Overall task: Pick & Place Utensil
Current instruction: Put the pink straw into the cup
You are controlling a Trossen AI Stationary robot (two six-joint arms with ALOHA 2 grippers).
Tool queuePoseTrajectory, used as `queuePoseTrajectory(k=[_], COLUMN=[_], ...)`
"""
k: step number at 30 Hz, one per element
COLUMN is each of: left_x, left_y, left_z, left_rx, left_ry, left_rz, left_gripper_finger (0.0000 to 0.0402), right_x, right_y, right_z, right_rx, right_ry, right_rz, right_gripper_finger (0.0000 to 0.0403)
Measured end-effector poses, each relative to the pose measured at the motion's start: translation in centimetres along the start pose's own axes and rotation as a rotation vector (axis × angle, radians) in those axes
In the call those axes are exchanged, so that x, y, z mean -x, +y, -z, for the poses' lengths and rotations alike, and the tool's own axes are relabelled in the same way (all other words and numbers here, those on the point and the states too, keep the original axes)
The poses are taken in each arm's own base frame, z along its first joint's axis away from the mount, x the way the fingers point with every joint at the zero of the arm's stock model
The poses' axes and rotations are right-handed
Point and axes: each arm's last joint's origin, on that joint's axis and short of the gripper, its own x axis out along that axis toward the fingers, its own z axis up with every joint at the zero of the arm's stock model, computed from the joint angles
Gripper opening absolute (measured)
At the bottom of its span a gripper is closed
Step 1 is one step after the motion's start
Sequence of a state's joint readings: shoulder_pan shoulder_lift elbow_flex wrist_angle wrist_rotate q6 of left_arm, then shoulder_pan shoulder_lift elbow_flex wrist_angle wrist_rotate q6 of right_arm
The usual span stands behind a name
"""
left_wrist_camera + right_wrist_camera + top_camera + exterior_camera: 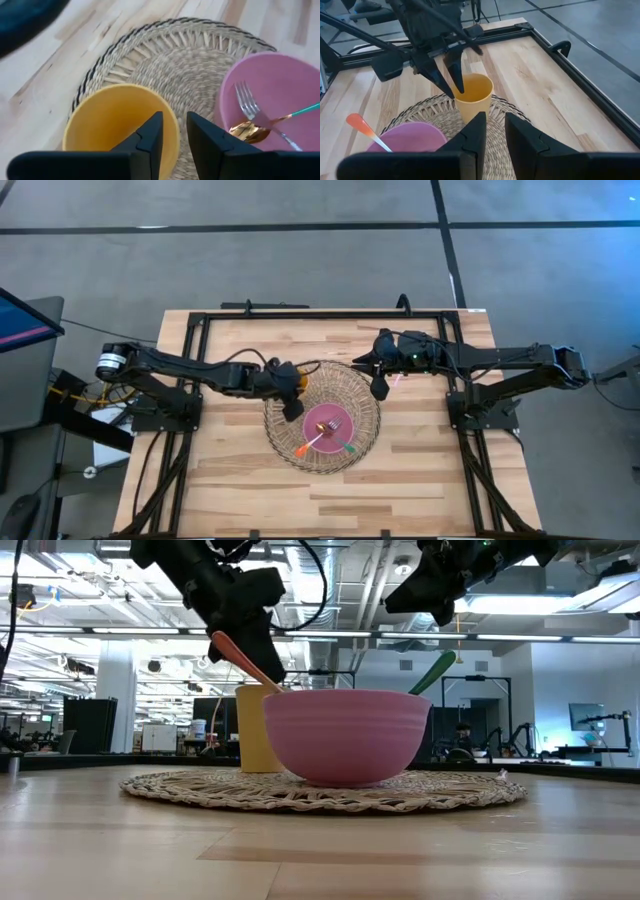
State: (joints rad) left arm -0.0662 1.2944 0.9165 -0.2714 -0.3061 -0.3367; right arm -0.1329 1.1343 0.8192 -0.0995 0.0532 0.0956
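A pink bowl (325, 423) (345, 735) stands on a round woven mat (322, 380). A silver fork (247, 102) with an orange handle (240, 655) and a gold spoon (247, 131) with a green handle (432, 672) lie in the bowl, their handles leaning on its rim. A yellow cup (120, 120) (472, 97) stands on the mat beside the bowl. My left gripper (174, 135) (455, 92) points down, open, just above the cup's rim, one finger on each side of it. My right gripper (495, 132) (380, 388) hangs open and empty above the mat's far right part.
A black metal frame (200, 320) borders the wooden table (420, 480) at the far edge and both sides, and both arm bases stand on it. Bare wood lies near the table's near edge and on both sides of the mat.
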Motion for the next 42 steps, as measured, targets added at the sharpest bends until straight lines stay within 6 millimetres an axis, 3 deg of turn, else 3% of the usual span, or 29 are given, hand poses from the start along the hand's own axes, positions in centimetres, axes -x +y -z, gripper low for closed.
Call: queuePoseTrajectory(k=[10,16,21,28,37,42], left_x=[4.2,5.7,5.5,3.9,1.4,1.8], left_y=[0.7,1.1,1.0,0.7,0.0,0.0], left_z=[-2.0,-2.4,-2.4,-2.0,-1.1,-1.5], left_rx=[0.060,0.074,0.056,-0.087,-0.118,-0.141], left_ry=[-0.178,-0.222,-0.220,-0.179,-0.106,-0.153], left_rz=[0.058,0.073,0.070,0.029,-0.002,-0.001], left_gripper_finger=[0.0088,0.0088,0.0088,0.0088,0.0088,0.0088], right_x=[0.0,0.0,0.0,-0.4,-0.2,-1.2], right_y=[0.0,0.0,-0.2,-1.1,-3.2,-4.0], right_z=[0.1,0.1,0.3,2.3,4.4,6.5], right_rx=[-0.002,-0.002,-0.025,-0.122,-0.363,-0.444], right_ry=[0.007,0.011,0.010,0.074,0.213,0.353], right_rz=[0.001,0.008,0.057,0.153,0.466,0.587], right_gripper_finger=[0.0066,0.0066,0.0066,0.0066,0.0066,0.0066])
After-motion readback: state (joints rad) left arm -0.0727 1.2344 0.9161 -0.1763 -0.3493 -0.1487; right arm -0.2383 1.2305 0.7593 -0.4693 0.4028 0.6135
